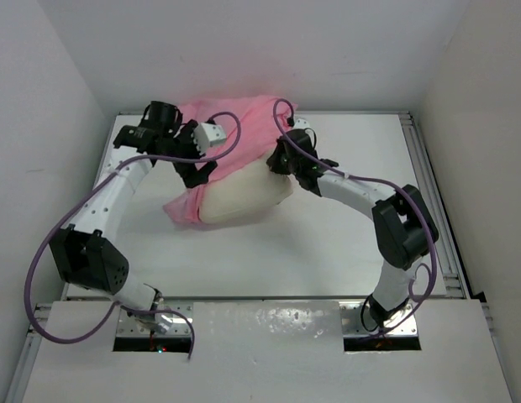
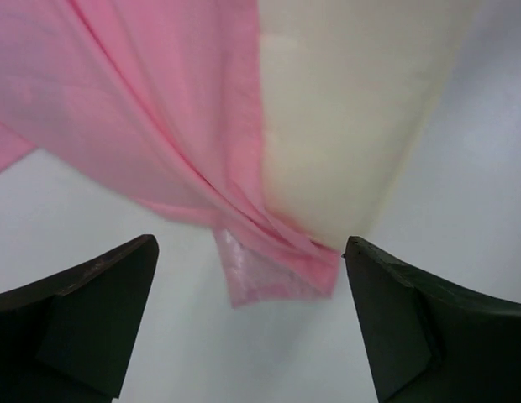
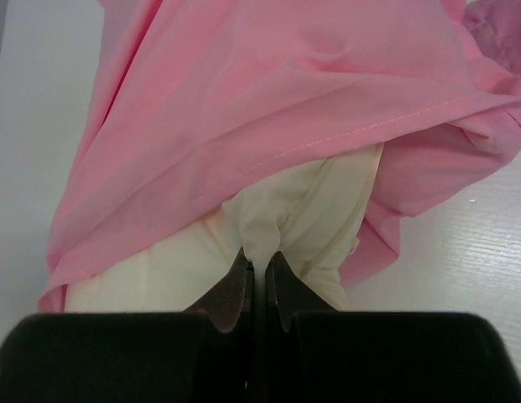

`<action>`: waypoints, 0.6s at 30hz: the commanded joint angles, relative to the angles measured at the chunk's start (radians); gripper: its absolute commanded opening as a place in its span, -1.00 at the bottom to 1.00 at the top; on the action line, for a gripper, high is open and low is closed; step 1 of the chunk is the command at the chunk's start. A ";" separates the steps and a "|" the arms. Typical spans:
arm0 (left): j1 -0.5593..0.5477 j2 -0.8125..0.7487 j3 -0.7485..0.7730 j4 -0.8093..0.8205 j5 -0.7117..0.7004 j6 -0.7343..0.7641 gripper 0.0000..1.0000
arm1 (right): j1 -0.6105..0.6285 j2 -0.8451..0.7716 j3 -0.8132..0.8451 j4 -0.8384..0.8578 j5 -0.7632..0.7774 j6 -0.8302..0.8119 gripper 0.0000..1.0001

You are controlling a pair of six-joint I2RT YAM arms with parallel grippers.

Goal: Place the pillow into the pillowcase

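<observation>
Fig.: R gripper (image 3: 259, 256) jaws shut, pinching a fold of the pillow (image 3: 307, 210). L gripper (image 2: 250, 243) jaws wide apart, holding nothing, over a hanging corner of the case (image 2: 151, 101). The pillow lay toward the far side of the table (image 1: 328, 252), partly in the case: pink draped its far and left parts, right end bare. I judged the step to be seating the pillow deeper. Best done w/ L taking the case hem beside the pillow's corner and drawing it rightward while R pushed along the pillow's length, pinch kept firm. Long axis approx. left-to-right, bare end to the right; left end hidden, so not certain.
</observation>
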 commanded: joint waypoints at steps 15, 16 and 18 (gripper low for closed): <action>-0.205 0.435 0.096 0.539 -0.213 -0.337 -0.02 | -0.032 -0.073 -0.061 0.120 -0.201 0.038 -1.00; -0.211 0.450 0.119 0.522 -0.199 -0.340 -0.79 | -0.040 -0.069 -0.055 0.114 -0.207 0.041 -0.97; -0.217 0.452 0.163 0.447 -0.122 -0.363 -1.00 | -0.074 -0.041 -0.006 0.047 -0.288 0.026 -0.24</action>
